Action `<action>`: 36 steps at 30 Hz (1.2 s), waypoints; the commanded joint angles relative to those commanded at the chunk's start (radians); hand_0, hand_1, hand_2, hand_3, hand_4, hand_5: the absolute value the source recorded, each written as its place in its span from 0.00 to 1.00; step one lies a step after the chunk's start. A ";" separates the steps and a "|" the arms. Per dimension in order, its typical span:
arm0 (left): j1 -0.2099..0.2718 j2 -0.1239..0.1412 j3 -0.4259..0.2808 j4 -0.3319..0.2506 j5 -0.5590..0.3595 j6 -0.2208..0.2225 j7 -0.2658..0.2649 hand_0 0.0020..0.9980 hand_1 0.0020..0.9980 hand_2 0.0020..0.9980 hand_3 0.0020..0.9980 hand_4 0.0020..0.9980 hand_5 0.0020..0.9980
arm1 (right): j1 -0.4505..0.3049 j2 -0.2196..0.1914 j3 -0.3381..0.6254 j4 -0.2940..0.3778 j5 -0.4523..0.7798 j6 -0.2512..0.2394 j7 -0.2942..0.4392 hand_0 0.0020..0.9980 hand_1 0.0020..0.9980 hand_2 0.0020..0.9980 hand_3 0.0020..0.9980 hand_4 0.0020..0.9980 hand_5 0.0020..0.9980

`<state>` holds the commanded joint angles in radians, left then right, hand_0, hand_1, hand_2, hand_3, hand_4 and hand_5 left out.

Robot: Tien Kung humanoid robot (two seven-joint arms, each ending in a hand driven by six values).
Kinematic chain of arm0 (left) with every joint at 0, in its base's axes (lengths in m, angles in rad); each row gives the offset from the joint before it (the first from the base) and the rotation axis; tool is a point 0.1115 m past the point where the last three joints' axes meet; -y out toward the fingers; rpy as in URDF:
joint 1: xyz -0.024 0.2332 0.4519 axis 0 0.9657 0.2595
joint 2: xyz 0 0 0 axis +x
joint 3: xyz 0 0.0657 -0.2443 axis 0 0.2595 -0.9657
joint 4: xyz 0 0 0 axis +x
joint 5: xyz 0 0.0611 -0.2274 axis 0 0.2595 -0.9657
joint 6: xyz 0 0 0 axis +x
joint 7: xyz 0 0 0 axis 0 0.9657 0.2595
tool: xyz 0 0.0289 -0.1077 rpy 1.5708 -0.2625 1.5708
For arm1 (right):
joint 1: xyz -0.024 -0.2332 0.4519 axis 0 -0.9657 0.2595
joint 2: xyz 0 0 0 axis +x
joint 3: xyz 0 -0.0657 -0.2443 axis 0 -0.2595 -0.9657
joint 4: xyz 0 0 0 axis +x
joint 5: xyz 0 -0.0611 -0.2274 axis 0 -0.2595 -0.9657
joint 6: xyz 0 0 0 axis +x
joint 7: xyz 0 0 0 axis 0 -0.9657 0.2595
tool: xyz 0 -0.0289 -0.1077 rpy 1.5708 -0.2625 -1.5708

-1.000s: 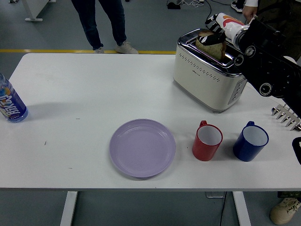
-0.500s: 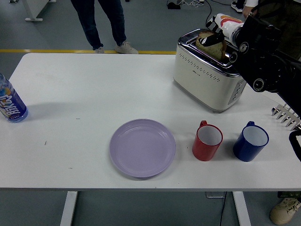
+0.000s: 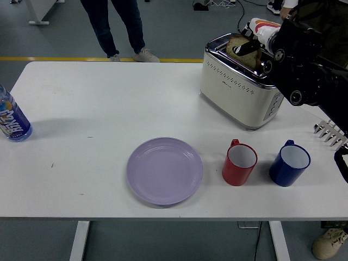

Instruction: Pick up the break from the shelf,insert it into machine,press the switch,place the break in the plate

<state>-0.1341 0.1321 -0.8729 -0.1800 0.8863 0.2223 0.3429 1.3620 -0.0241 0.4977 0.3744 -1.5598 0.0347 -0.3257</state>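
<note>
Right robot hand (image 3: 251, 44) is pinching the bread slice (image 3: 235, 45) half-sunk in the toaster (image 3: 239, 87) slot at the bench's (image 3: 98, 114) far right; bread is looking light, soft, crumbly, best gripped by its top crust edge.

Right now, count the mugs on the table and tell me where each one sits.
2. The red mug stands right of the purple plate, in front of the toaster. The blue mug stands just right of the red one, apart from it. None looks hidden.
</note>
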 joint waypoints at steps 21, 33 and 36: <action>-0.007 0.001 0.009 0.000 -0.009 0.002 -0.003 0.64 0.48 0.46 0.54 0.34 0.79 | 0.012 0.024 -0.055 -0.049 0.009 -0.021 0.006 0.40 0.44 0.58 0.69 0.71 0.38; -0.006 0.001 0.008 0.000 -0.007 0.002 -0.002 0.64 0.48 0.46 0.54 0.34 0.79 | 0.011 0.024 -0.091 -0.059 0.010 -0.037 0.011 0.31 0.37 0.52 0.64 0.70 0.38; -0.005 0.001 0.005 0.000 -0.002 0.002 -0.001 0.64 0.48 0.46 0.54 0.34 0.80 | 0.008 0.024 -0.099 -0.060 0.011 -0.047 0.014 0.26 0.33 0.50 0.61 0.70 0.36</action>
<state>-0.1390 0.1328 -0.8681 -0.1800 0.8840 0.2247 0.3419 1.3704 0.0000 0.3991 0.3144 -1.5488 -0.0119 -0.3120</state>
